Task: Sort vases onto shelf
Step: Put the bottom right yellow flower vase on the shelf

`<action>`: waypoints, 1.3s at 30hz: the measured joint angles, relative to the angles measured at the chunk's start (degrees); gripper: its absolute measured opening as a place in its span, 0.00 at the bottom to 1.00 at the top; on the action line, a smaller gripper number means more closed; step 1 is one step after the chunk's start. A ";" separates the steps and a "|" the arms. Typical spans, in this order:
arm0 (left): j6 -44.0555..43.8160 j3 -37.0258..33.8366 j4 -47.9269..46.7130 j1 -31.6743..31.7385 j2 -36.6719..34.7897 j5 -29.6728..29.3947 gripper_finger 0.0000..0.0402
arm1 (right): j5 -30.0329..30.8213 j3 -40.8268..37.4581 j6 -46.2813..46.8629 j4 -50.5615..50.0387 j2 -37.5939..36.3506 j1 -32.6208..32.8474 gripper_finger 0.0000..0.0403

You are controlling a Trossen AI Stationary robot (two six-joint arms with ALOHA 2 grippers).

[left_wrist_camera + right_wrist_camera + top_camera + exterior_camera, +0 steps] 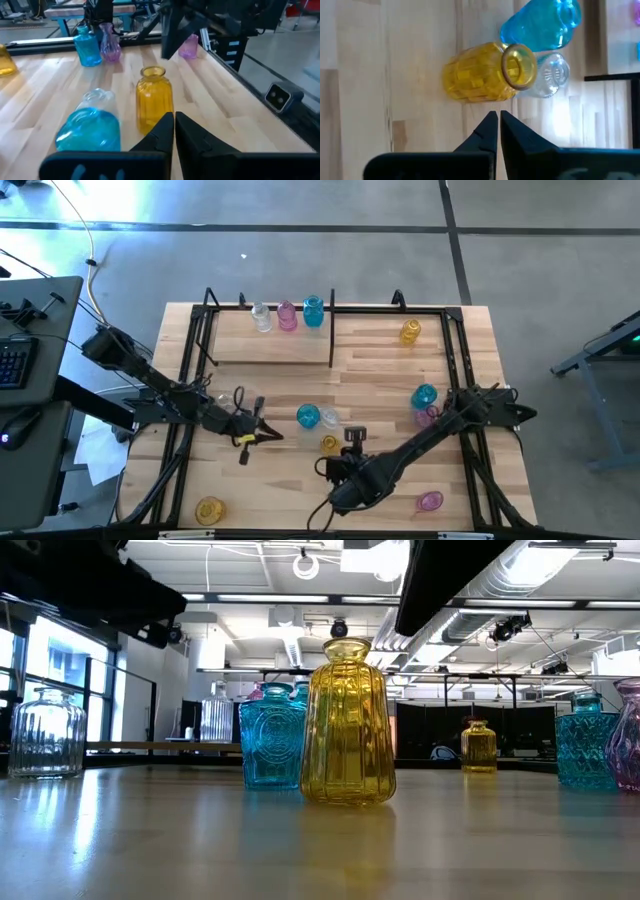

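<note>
Yellow vase [329,444]: stands upright on the pale wood near the middle of the table, towards the near edge; it has a ribbed body and an open neck.
Neighbours: a teal-blue vase [308,416] and a clear vase [328,420] stand just beyond it on the far side, close together, the clear one nearly touching the yellow one.
Right gripper [354,438]: hangs just right of the yellow vase, fingers pressed together with nothing between them; in the right wrist view the tips point at the vase's side, with a strip of bare wood between.
Left gripper [268,431]: sits left of the same cluster, also pinched shut and empty; its wrist view looks across at the yellow vase with the teal-blue one beside it.
Key relation: the yellow vase lies between the two claws, its long axis vertical; the right claw looks the nearer of the two.
Shelf [331,308]: black rod frame along the far side; clear, pink and teal-blue vases already stand in its far-left section, and a yellow one on the table top at the far right.
Elsewhere: loose vases remain at the right side and near edge.
Judgement: either claw would have to spread before it could close round the vase's body.
</note>
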 joint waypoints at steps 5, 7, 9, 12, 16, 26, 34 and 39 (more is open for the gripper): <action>-0.01 2.98 -0.12 -0.02 3.88 1.97 0.10 | 2.74 -4.88 5.35 2.58 -3.00 2.02 0.00; -0.52 3.87 -0.07 0.02 5.31 1.89 0.14 | 3.18 -8.33 7.29 5.85 -4.21 2.62 0.00; -1.22 4.65 -0.11 0.39 6.83 1.75 0.18 | 3.77 -12.15 8.03 10.45 -5.38 2.83 0.00; -2.11 5.87 -0.11 0.84 9.36 1.73 0.25 | 4.13 -17.99 8.97 18.20 -6.85 2.61 0.00; -2.43 7.08 -0.26 0.83 11.98 1.99 0.35 | 5.58 -23.79 11.34 22.70 -7.29 1.73 0.00; -2.41 7.05 -0.75 0.42 10.32 -0.21 0.52 | 4.91 -28.64 6.74 38.13 -7.38 -1.22 0.00; -2.07 3.19 -2.71 -0.17 2.74 -0.72 0.55 | 3.88 -28.67 0.35 46.19 -7.38 -4.33 0.00; -4.81 -0.67 -2.96 -0.20 -1.58 -0.80 0.55 | 3.48 -28.67 -3.04 48.21 -7.15 -6.70 0.00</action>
